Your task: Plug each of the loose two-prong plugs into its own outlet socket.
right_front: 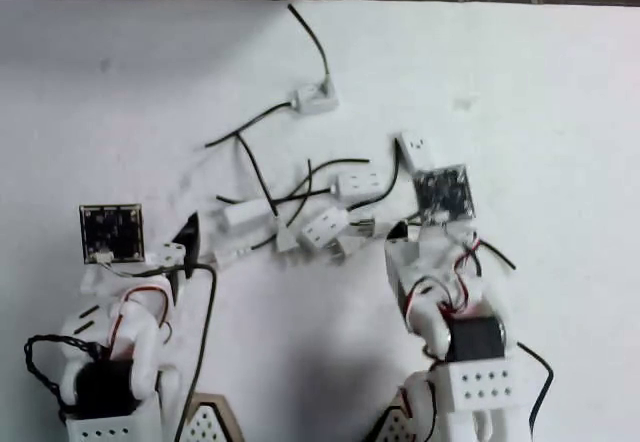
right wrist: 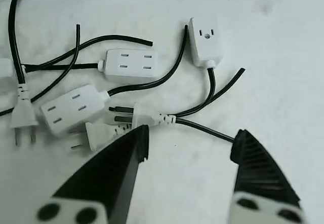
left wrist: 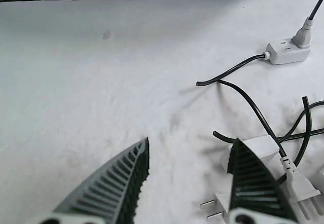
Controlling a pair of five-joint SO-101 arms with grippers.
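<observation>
Several white outlet sockets and two-prong plugs on black cords lie tangled mid-table. In the right wrist view, two flat sockets (right wrist: 129, 64) (right wrist: 71, 107) and a cube socket (right wrist: 205, 41) lie beyond my open right gripper (right wrist: 192, 133). A plug with dark prongs (right wrist: 132, 115) and a white plug (right wrist: 98, 134) lie just off its fingertip. Another loose plug (right wrist: 23, 115) lies farther off. My left gripper (left wrist: 192, 148) is open over bare table, with a plug's prongs (left wrist: 211, 209) beside one finger (left wrist: 253, 178) and a white plug (left wrist: 301, 183) past it. One socket (right_front: 315, 97) at the back has a plug in it.
The table (right_front: 520, 72) is white, with free room at the back left and right. Both arms' bases stand at the front edge, the left arm (right_front: 120, 352) and the right arm (right_front: 460, 342). Loose black cord ends (left wrist: 200, 83) trail out from the cluster.
</observation>
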